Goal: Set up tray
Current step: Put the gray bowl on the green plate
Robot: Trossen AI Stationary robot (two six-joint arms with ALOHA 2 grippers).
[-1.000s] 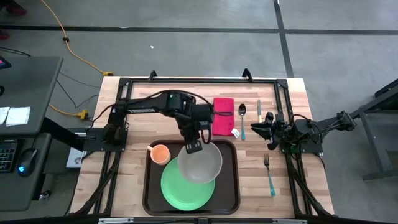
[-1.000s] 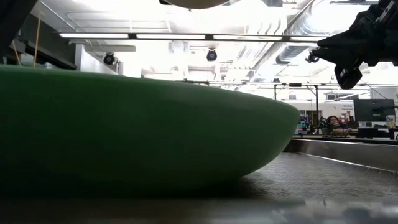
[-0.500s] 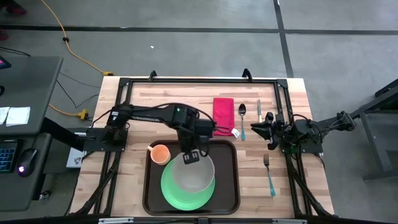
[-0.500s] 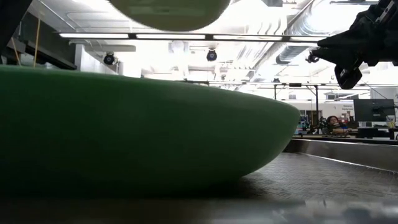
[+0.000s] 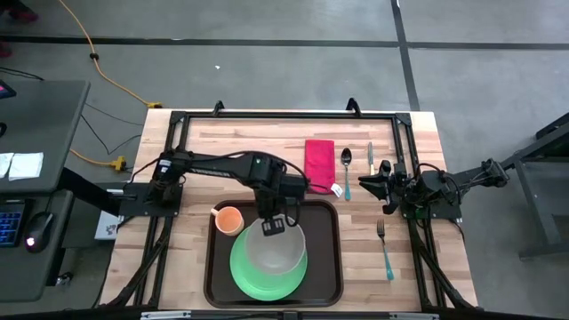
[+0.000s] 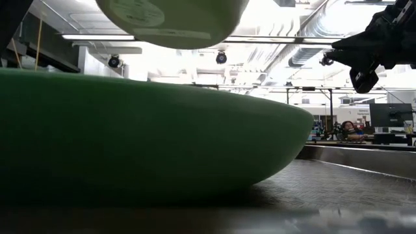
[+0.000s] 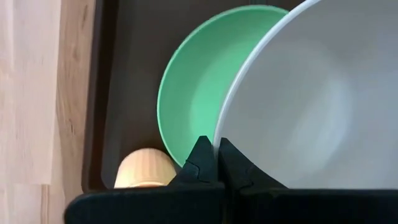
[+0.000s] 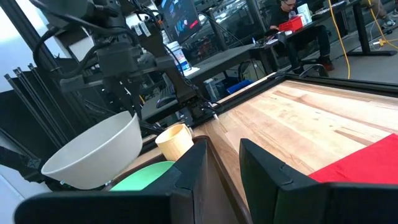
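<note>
The dark brown tray (image 5: 331, 258) lies at the table's near middle. On it are a green plate (image 5: 253, 280) and an orange cup (image 5: 229, 219). My left gripper (image 5: 273, 227) is shut on a white bowl (image 5: 277, 251) that hangs over the plate. In the low view the bowl's underside (image 6: 172, 23) stays clear of the plate (image 6: 149, 136). My right gripper (image 5: 378, 182) waits at the table's right side, open (image 8: 221, 168), with nothing between its fingers. My left gripper pinches the bowl's rim (image 7: 219, 138) at its far side, one finger outside the wall (image 7: 199, 158) and one inside (image 7: 235, 163). The fingers come from above, pointing steeply down. The bowl hangs tilted below them, lifted clear of the green plate.
A red napkin (image 5: 319, 165), a spoon (image 5: 346, 169) and a knife (image 5: 371, 156) lie beyond the tray's far right corner. A fork (image 5: 385, 249) lies right of the tray. A black metal frame (image 5: 178, 120) runs round the wooden table top.
My left gripper has come down and toward the table's near edge with the bowl, still shut on its rim. The bowl is still above the green plate and hangs lower.
</note>
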